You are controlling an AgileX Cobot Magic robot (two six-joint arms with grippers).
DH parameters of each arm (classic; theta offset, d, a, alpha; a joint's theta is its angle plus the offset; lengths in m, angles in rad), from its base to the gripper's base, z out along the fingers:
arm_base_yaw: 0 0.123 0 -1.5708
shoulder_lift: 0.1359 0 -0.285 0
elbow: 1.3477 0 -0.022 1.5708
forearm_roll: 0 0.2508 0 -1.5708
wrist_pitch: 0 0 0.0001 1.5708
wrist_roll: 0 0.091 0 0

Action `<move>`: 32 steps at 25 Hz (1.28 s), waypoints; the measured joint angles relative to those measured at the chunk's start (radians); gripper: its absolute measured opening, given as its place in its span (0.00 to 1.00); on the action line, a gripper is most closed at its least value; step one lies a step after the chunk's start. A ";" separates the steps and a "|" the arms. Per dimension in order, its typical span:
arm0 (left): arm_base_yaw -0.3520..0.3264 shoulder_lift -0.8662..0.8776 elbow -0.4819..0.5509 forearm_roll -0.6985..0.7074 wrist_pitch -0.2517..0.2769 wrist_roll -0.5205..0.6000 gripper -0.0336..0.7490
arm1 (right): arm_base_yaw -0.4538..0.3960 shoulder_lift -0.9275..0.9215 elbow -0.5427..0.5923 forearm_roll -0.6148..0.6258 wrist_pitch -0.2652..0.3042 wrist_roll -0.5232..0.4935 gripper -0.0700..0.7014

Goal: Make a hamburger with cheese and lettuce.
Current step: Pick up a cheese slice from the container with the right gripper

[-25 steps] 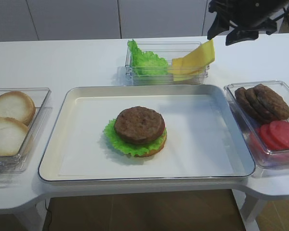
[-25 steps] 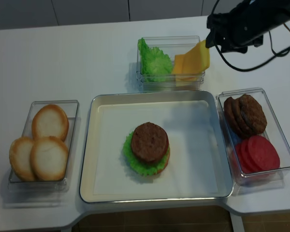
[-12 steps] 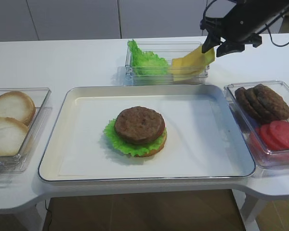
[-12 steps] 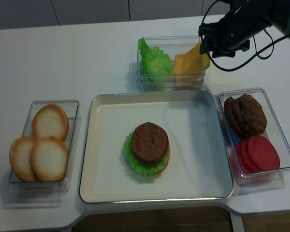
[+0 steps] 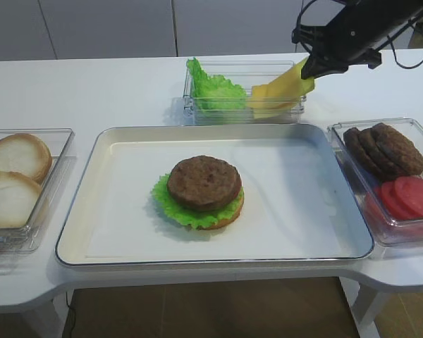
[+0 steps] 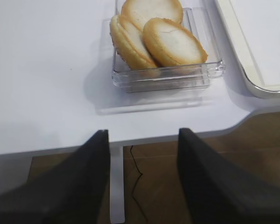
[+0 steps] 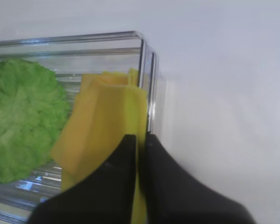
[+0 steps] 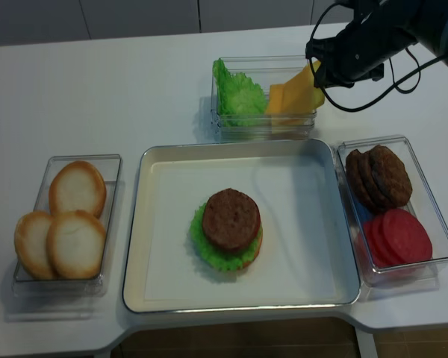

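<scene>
The hamburger [image 5: 204,189] sits mid-tray: tan bun half, ruffled lettuce [image 5: 166,204], brown patty on top; it also shows in the realsense view [image 8: 231,224]. Cheese slices [image 5: 280,87] lean in a clear box at the back. My right gripper [image 5: 313,67] is shut on the upper corner of the top cheese slice [image 7: 102,121], the yellow edge pinched between the black fingers [image 7: 126,163]. My left gripper [image 6: 142,133] is open and empty over the table's front edge, near the bun box [image 6: 163,77].
The clear box [image 5: 197,113] also holds a heap of green leaves [image 5: 213,89]. The metal tray [image 5: 303,211] fills the middle. Pale buns [image 5: 14,176] are at the left. Dark patties [image 5: 384,149] and tomato slices [image 5: 409,197] are at the right.
My right gripper came down and left onto the cheese slice's top corner and closed on it. The left arm and the hamburger have not moved.
</scene>
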 joint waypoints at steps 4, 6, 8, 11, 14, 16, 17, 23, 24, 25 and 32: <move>0.000 0.000 0.000 0.000 0.000 0.000 0.49 | 0.000 0.000 0.000 0.044 -0.002 -0.030 0.14; 0.000 0.000 0.000 0.000 0.000 0.000 0.49 | 0.000 0.000 0.000 0.051 -0.002 -0.035 0.14; 0.000 0.000 0.000 0.000 0.000 0.000 0.49 | 0.000 -0.018 0.000 0.052 0.006 -0.044 0.14; 0.000 0.000 0.000 0.000 0.000 0.000 0.49 | 0.000 -0.058 0.000 0.052 0.023 -0.056 0.14; 0.000 0.000 0.000 0.000 0.000 0.000 0.49 | 0.000 -0.090 0.000 0.053 0.045 -0.062 0.14; 0.000 0.000 0.000 0.000 0.000 0.000 0.49 | 0.000 -0.111 0.000 0.053 0.062 -0.064 0.14; 0.000 0.000 0.000 0.000 0.000 0.000 0.49 | 0.000 -0.121 0.000 0.053 0.074 -0.064 0.14; 0.000 0.000 0.000 0.000 0.000 0.000 0.49 | 0.000 -0.213 0.000 0.061 0.157 -0.066 0.14; 0.000 0.000 0.000 0.000 0.000 0.000 0.49 | 0.000 -0.230 0.000 0.069 0.176 -0.066 0.14; 0.000 0.000 0.000 0.000 0.000 0.000 0.49 | 0.000 -0.251 0.000 0.076 0.193 -0.066 0.14; 0.000 0.000 0.000 0.000 0.000 0.000 0.49 | 0.000 -0.408 0.000 0.093 0.284 -0.032 0.14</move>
